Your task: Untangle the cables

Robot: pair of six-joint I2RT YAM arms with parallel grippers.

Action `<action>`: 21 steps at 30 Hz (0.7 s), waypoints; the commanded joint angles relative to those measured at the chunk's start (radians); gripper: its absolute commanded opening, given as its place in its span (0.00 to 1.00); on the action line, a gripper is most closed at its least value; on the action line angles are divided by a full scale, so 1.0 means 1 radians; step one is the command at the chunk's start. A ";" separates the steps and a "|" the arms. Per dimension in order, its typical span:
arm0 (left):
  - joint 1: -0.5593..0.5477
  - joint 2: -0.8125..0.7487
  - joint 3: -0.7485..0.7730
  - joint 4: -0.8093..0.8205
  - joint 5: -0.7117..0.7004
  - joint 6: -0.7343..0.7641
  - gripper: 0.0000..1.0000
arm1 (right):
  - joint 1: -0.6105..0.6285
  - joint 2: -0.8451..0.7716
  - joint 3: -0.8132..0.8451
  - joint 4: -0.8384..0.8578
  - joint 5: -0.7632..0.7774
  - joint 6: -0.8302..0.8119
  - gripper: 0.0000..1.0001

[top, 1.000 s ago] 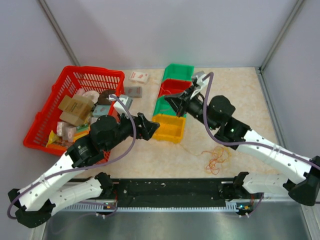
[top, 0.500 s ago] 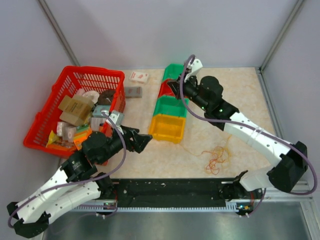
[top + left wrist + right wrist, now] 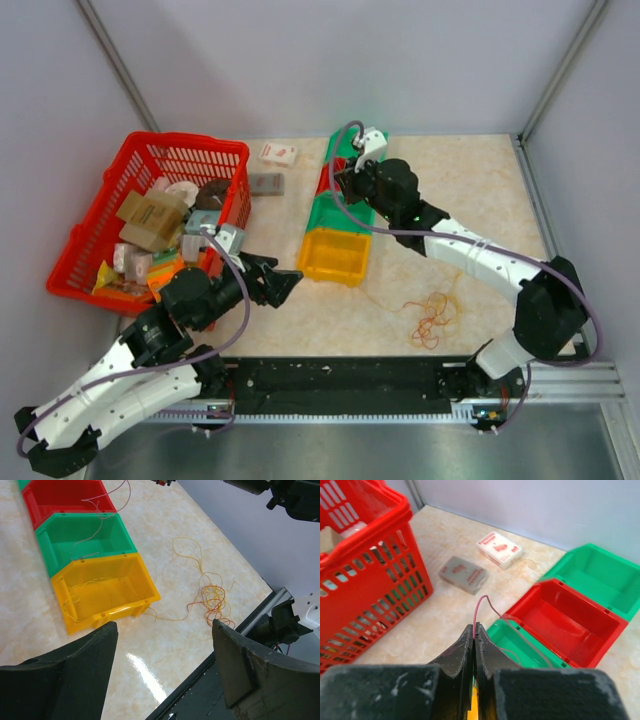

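Pinching a thin red strand [image 3: 479,608], the right hand [image 3: 475,636] is clenched. Its fingertips are pressed together, and the wire rises just above them, then bends off to its right across the green bin [image 3: 512,642]. From above, this hand hangs over the row of bins, and the strand trails back from it over the red bin [image 3: 60,497] into the green one. Whether it joins the main tangle [image 3: 432,318] I cannot tell.

That tangle lies on the counter [image 3: 470,190], well behind the right hand and toward the arm bases, apart from the bins. It is strung out lengthwise: a loose yellow loop at the bin end and a dense red-and-orange knot at the near end.

The left hand [image 3: 165,670] is released, fingers spread wide with nothing between them. It hovers high beside the yellow bin [image 3: 107,592], with the tangle ahead of it and to its right. Being free and slightly nearer, the left hand looks better placed to pin the knot. The right hand could then draw its strand away along that long axis.
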 commanded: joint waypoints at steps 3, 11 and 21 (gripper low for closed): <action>0.004 -0.024 -0.006 0.050 0.011 0.006 0.80 | 0.000 0.060 0.009 0.067 0.192 0.096 0.00; 0.004 -0.038 -0.011 0.047 0.011 -0.004 0.80 | 0.049 0.155 0.082 -0.125 0.519 0.432 0.00; 0.004 -0.055 -0.011 0.030 0.020 -0.009 0.80 | 0.140 0.275 0.179 -0.243 0.741 0.609 0.00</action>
